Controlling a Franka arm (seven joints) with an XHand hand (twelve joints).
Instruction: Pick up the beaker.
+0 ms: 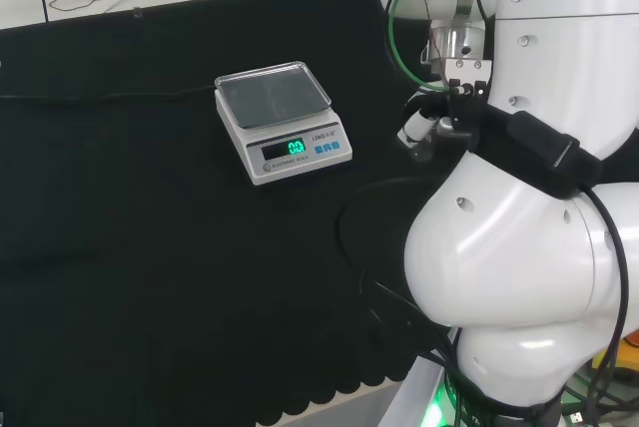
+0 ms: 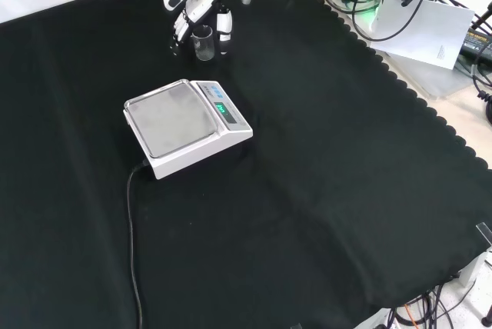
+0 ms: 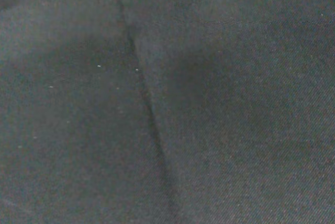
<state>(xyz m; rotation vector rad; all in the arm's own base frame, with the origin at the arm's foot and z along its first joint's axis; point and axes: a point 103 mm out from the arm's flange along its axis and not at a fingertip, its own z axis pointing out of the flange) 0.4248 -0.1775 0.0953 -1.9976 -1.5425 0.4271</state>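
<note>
Standing upright on black cloth (image 2: 323, 160) in front view: small clear glass beaker (image 2: 204, 43), far of white scale (image 2: 184, 125) (display lit); black-and-white hand (image 2: 201, 8) fingers curled round it.

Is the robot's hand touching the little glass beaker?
Cannot tell. In the front view the hand is around the beaker, fingers on both sides, but contact isn't plain.

Cloth (image 2: 323, 191): matt black woven fabric, creased
Scale (image 2: 187, 127): white plastic body, brushed metal pan
Beaker (image 2: 203, 42): clear glass
Arm (image 1: 519, 237): glossy white plastic
</note>
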